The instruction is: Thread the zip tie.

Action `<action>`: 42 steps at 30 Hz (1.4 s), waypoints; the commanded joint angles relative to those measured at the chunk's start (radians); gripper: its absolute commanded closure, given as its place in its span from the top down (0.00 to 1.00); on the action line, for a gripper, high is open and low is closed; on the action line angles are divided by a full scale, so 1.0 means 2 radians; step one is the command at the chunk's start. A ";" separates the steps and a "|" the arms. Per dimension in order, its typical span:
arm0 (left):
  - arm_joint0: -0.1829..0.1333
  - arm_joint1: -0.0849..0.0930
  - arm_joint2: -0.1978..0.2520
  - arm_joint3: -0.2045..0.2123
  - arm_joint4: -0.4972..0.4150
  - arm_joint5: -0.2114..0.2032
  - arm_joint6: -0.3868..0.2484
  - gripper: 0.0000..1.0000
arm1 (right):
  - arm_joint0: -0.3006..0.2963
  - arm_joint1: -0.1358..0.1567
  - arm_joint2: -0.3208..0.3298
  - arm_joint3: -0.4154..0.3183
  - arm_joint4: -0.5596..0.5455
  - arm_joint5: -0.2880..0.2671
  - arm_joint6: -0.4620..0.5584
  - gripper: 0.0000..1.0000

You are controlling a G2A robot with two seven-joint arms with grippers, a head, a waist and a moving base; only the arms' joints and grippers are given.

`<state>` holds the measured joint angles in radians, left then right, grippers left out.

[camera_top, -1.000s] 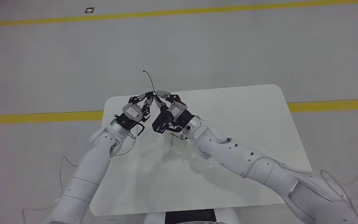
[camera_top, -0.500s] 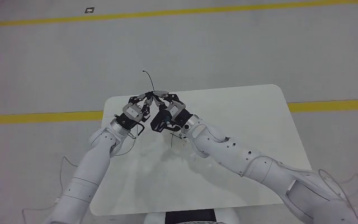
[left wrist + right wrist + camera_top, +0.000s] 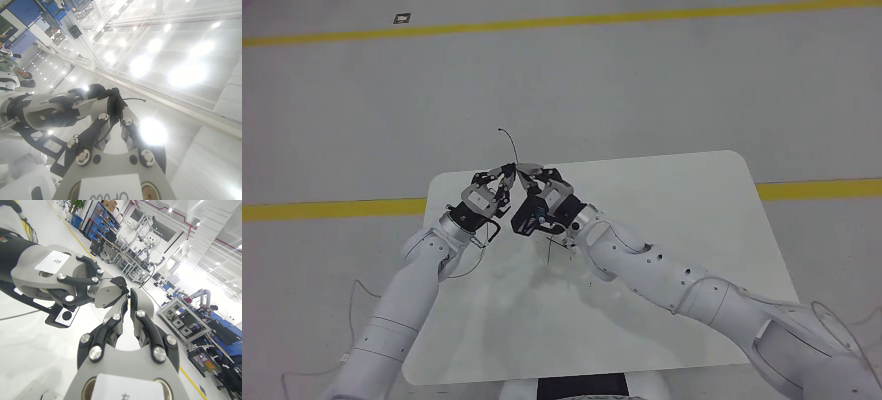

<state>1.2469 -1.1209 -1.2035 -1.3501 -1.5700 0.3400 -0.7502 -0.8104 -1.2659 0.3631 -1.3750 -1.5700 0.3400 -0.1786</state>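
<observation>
black nylon zip tie (image 3: 510, 148): judged light, springy, slick, so best pinched close to the working end. it is held above the table's (image 3: 692, 220) far edge, where left gripper (image 3: 115, 113) and right gripper (image 3: 129, 302) meet tip to tip, both pressed onto it. long axis points out beyond that edge, free end curling.

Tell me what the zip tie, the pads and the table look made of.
The zip tie is thin, black and bends in a smooth curve: likely flexible plastic. The pads are matte black and ribbed: probably rubber. The table is plain white and smooth: laminate or painted board, cannot tell.
</observation>
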 commanded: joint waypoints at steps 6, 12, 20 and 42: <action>0.000 0.000 0.000 0.000 0.000 0.000 0.000 0.00 | -0.002 0.005 0.002 -0.004 0.000 0.000 0.005 0.00; 0.000 0.000 0.000 0.000 0.000 0.000 0.000 0.00 | -0.005 0.007 0.007 -0.010 0.000 0.000 0.008 0.00; 0.000 0.000 0.000 0.000 0.000 0.000 0.000 0.00 | -0.004 0.009 0.004 -0.010 0.000 0.000 0.008 0.00; 0.000 0.000 0.000 0.000 0.000 0.000 0.000 0.00 | -0.010 0.023 -0.005 -0.015 0.000 0.000 0.014 0.00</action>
<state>1.2469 -1.1209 -1.2035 -1.3501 -1.5700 0.3400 -0.7502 -0.8293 -1.2207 0.3529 -1.4036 -1.5700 0.3400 -0.1519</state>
